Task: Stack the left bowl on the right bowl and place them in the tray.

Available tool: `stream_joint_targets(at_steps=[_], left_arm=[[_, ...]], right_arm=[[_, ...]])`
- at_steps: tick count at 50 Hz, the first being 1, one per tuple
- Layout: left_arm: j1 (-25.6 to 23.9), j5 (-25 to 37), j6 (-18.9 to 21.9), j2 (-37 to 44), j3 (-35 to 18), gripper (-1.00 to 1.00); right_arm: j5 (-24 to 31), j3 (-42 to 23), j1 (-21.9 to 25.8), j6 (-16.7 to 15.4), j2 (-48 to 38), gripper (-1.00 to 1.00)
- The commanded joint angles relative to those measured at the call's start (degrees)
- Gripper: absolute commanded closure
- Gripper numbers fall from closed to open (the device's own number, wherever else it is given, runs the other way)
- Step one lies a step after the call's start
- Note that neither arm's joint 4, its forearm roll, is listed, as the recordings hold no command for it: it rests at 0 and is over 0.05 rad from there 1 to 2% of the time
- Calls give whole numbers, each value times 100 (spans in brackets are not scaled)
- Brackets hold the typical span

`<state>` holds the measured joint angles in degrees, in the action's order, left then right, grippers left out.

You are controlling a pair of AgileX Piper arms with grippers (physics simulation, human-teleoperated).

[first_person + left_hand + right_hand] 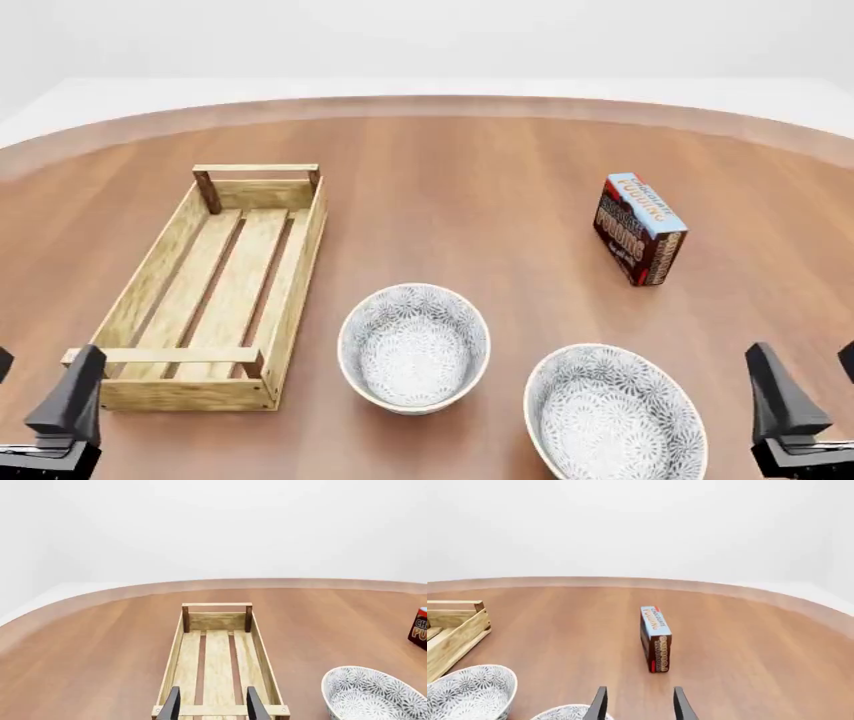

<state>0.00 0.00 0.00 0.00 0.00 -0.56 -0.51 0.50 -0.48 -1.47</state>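
Two bowls: both patterned grey-white, side by side near the table's near edge, not touching, not stacked.
Left bowl [414, 346]: just beside the tray's near right corner.
Right bowl [614, 413]: nearer the near edge, close to the right claw.
Tray [150, 290]: holds nothing, by the table's left side, long axis running from near edge to far edge.
Left claw [40, 405]: fingers apart, holding nothing, over the tray's near end; left bowl lies to its right.
Right claw [807, 395]: fingers apart, holding nothing.
Nearer arm: left one, judging by the gap to the left bowl.
Box [639, 229]: red-and-blue, towards the far right; print looks like "CHOCOLATE PUDDING", not sharp enough to be sure.
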Motion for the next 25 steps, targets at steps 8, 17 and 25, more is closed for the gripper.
stream_joint_targets(at_steps=[8,17,25], left_arm=[[0,0,0,0,0,-100],[0,0,0,0,0,-100],[0,0,0,0,0,-100]], right_arm=[[61,-1091,368,-406,-1542,-100],[261,-2583,942,-916,-3452,-100],[251,-3422,1499,-998,-4999,-100]])
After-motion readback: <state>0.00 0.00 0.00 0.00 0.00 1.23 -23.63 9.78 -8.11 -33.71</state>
